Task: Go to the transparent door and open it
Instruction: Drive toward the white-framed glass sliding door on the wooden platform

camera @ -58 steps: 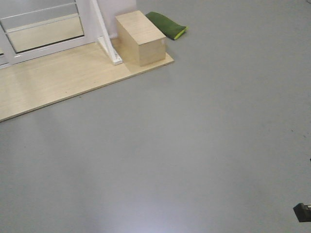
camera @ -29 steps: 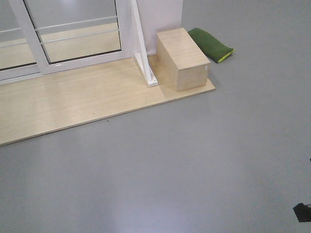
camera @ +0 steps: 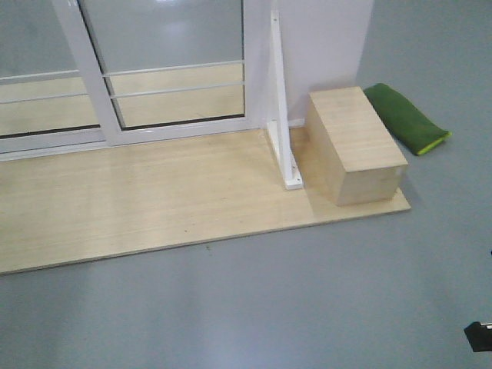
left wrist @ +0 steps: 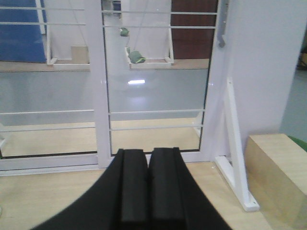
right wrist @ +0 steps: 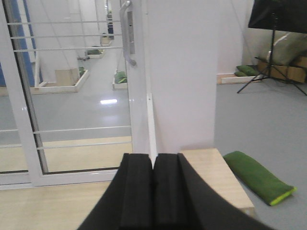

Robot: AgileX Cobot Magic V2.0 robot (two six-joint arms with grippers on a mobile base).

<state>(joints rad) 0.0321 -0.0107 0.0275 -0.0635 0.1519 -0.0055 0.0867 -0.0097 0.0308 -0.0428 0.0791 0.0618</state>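
Note:
The transparent door (camera: 173,34) is a white-framed glass panel with thin white horizontal bars, standing closed at the back of a wooden platform (camera: 154,204). It also shows in the left wrist view (left wrist: 156,86) and the right wrist view (right wrist: 81,86). Its curved grey handle (right wrist: 126,33) with lock plate sits on the right stile, high up, and also shows in the left wrist view (left wrist: 221,28). My left gripper (left wrist: 148,152) is shut and empty, well short of the door. My right gripper (right wrist: 154,155) is shut and empty, also far from the handle.
A second glass panel without a handle (camera: 31,46) stands left of the door. A white slanted brace (camera: 283,123), a wooden box (camera: 355,144) and a green cushion (camera: 406,117) lie to the right by a white wall (camera: 319,46). A tripod (right wrist: 273,52) stands far right.
The door, platform and box have shifted right and lower in the front view and look nearer and more square-on. Both grippers stay shut.

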